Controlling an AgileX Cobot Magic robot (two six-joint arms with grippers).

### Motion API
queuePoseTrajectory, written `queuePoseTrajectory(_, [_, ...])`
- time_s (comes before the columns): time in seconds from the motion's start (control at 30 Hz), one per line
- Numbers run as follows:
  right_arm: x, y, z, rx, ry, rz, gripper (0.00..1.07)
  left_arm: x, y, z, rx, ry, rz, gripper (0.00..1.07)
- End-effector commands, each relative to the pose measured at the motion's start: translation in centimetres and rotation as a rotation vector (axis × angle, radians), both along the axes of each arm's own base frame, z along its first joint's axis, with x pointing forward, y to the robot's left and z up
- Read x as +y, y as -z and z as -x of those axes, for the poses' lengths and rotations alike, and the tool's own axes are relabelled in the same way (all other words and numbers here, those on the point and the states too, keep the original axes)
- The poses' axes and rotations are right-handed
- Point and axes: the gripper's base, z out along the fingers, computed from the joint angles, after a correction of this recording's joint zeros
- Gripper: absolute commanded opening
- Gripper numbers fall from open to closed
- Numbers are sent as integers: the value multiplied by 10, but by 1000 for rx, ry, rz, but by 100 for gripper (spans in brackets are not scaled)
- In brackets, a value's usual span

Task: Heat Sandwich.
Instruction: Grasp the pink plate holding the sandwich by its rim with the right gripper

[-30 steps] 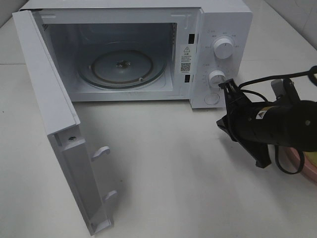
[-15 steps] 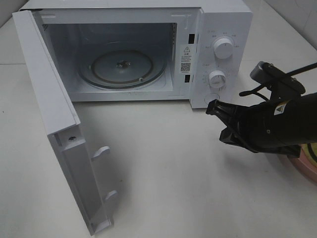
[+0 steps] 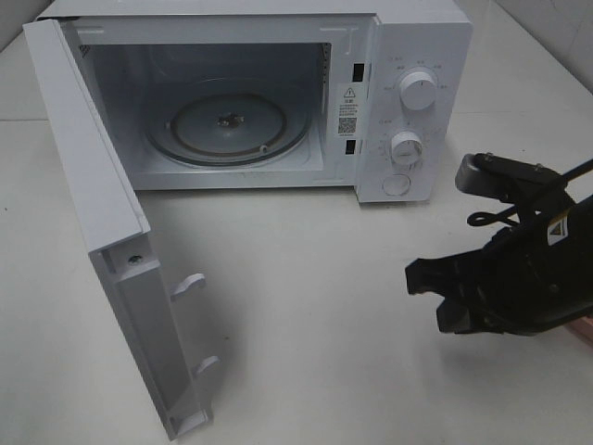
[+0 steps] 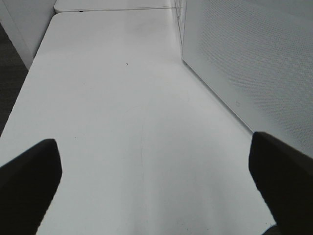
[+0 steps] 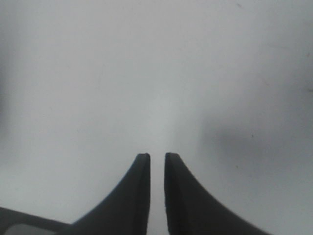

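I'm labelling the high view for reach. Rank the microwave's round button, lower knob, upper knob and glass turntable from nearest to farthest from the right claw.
From the right claw, in the high view:
1. Round button, bottom of the control panel.
2. Lower knob, just above the button.
3. Upper knob, top of the panel.
4. Glass turntable, inside the microwave, far to the left.

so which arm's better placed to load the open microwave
Probably right: the right hand hovers empty in front of the microwave. The left hand sits behind the open door, which blocks its way in.
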Motion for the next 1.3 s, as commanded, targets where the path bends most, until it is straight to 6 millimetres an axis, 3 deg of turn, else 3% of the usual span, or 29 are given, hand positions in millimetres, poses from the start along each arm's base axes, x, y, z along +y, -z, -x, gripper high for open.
queuePoseTrajectory(0.03, [-3,-2,5,34,-67,56,17,0,0,1,-7,3,6,102])
queuePoseTrajectory(0.37, [-13,-17,2,125,-213,256,24,0,0,1,-7,3,6,102])
queuePoseTrajectory(0.5, [-15,-36,-10,99,-258,346,40,0,0,1,-7,3,6,102])
queuePoseTrajectory(0.53, [-15,-36,-10,99,-258,346,40,0,0,1,-7,3,6,102])
queuePoseTrajectory(0.67, [-15,-54,-22,36,-285,406,65,0,0,1,-7,3,6,102])
queuePoseTrajectory(0.7, [-16,-58,-26,12,-295,425,77,0,0,1,-7,3,6,102])
queuePoseTrajectory(0.73, [-16,-58,-26,12,-295,425,77,0,0,1,-7,3,6,102])
queuePoseTrajectory(0.87, [-22,-61,-31,-1,-283,423,95,0,0,1,-7,3,6,102])
queuePoseTrajectory(1.1, [-38,-61,-36,13,-249,432,93,0,0,1,-7,3,6,102])
queuePoseTrajectory(1.3, [-63,-57,-44,56,-141,434,91,0,0,1,-7,3,6,102])
